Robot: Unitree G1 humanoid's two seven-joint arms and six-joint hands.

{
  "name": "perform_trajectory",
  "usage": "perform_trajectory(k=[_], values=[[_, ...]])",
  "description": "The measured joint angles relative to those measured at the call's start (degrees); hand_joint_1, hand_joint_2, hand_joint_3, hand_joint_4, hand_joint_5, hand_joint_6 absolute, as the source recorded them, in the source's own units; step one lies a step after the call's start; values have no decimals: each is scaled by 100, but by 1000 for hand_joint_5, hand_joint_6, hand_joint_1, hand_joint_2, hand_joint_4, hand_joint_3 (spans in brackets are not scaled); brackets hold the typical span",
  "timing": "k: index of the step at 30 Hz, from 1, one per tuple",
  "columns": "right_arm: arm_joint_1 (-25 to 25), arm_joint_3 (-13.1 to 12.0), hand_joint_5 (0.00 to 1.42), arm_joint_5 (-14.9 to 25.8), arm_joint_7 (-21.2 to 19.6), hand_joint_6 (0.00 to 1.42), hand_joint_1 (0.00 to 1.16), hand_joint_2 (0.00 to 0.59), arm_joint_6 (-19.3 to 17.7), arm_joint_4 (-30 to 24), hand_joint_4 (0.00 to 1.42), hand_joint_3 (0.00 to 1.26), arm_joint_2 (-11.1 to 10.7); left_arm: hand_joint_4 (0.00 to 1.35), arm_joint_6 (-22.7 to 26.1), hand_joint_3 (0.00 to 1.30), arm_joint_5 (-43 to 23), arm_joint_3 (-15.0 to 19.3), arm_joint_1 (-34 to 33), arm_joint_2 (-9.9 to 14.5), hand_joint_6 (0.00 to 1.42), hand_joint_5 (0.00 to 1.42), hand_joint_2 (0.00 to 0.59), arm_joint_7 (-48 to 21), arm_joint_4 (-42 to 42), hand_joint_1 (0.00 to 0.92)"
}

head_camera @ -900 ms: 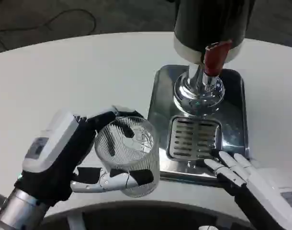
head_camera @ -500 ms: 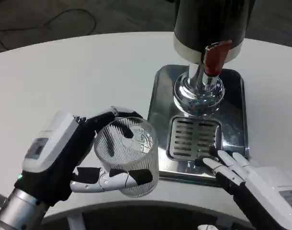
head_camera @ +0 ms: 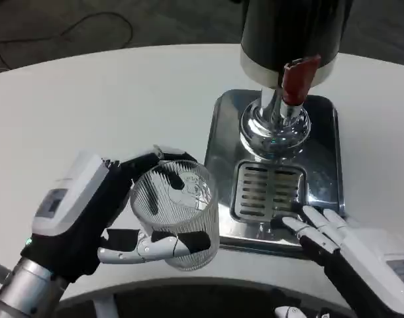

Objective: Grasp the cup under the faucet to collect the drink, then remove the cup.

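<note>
Dispenser [head_camera: 291, 33] at table [head_camera: 89, 99] far right, standing on tray [head_camera: 218, 132]. Faucet lever [head_camera: 296, 79] at its front, drip grate [head_camera: 268, 191] below. Cup [head_camera: 175, 212] left of tray, in left hand [head_camera: 89, 215]. Right hand [head_camera: 351, 248] at tray's near edge.

White round surface [head_camera: 122, 99], dark floor beyond its far edge with a cable lying on it.

Drink dispenser [head_camera: 291, 33]: dark cylindrical body, chrome base, red faucet lever [head_camera: 296, 81] at front. Stands on a square metal drip tray [head_camera: 218, 132] with a slotted grille [head_camera: 267, 192] below the faucet.

Cup [head_camera: 177, 212]: clear ribbed glass, upright, no liquid visible inside, positioned left of the drip tray and clear of the grille.

Left hand [head_camera: 99, 212]: wrapped around the cup, fingers [head_camera: 163, 245] curled across its near side and others over the far rim.

Right hand [head_camera: 348, 245]: fingers spread, tips above the near right edge of the tray, holding nothing.
</note>
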Motion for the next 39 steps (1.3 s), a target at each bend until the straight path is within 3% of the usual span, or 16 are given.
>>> perform_trajectory(k=[10,17,28,39], values=[[-16,-128,0,9,0,0,328,381,148,6,11,135,-3,1219,-13,1040,8,-147,-296,-21,1424,1424,113,2,282,479],[38,-230,0,22,-3,0,328,381,186,-2,11,135,-5,1219,-30,1040,264,-446,-845,-155,1424,1424,113,78,812,479],[575,-1027,0,455,-121,0,328,381,179,-324,11,135,-45,1219,49,1040,1117,-1114,-2095,-495,1424,1424,113,665,2331,479],[987,-1436,0,826,-262,0,328,381,28,-402,11,135,-64,1219,178,1036,1538,-1571,-3067,-649,1424,1424,113,1341,3445,479]])
